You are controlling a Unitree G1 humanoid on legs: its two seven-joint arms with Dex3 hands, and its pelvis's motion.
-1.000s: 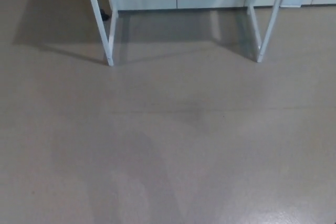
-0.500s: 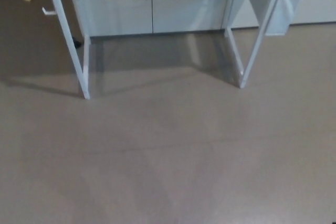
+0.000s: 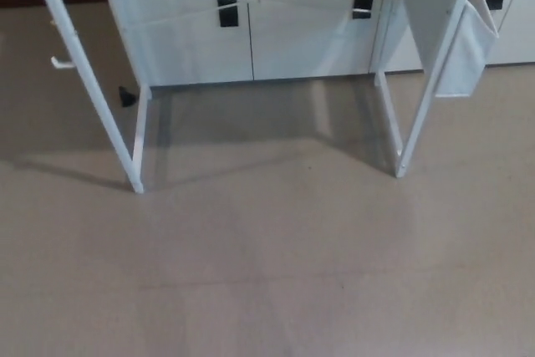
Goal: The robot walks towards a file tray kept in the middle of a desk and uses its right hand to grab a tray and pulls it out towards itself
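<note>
We look down on a grey-brown floor (image 3: 267,273) with the lower part of a white desk (image 3: 92,98) ahead. No tray shows; only a sliver of the desktop edge crosses the top left corner, so we cannot tell where the tray sits. Neither hand is in view, so we cannot tell the state of the fingers.

Far left, a small white hook (image 3: 60,62) juts from the left leg. That leg slants down to a foot on the floor, joined to a second upright behind it. Just beside that upright, a small black object (image 3: 126,96) lies on the floor by the cabinet base; too small to tell what it is.

Behind the frame stands a row of white cabinets (image 3: 301,31), each door with a black handle (image 3: 226,7). A thin white line runs across the doors.

To the right, the right leg (image 3: 430,89) slants down to its foot. A white fabric pocket (image 3: 464,52) hangs at that side, touching the leg. Shadows of the frame fall on the floor between the legs. Bare floor lies between us and the desk.
</note>
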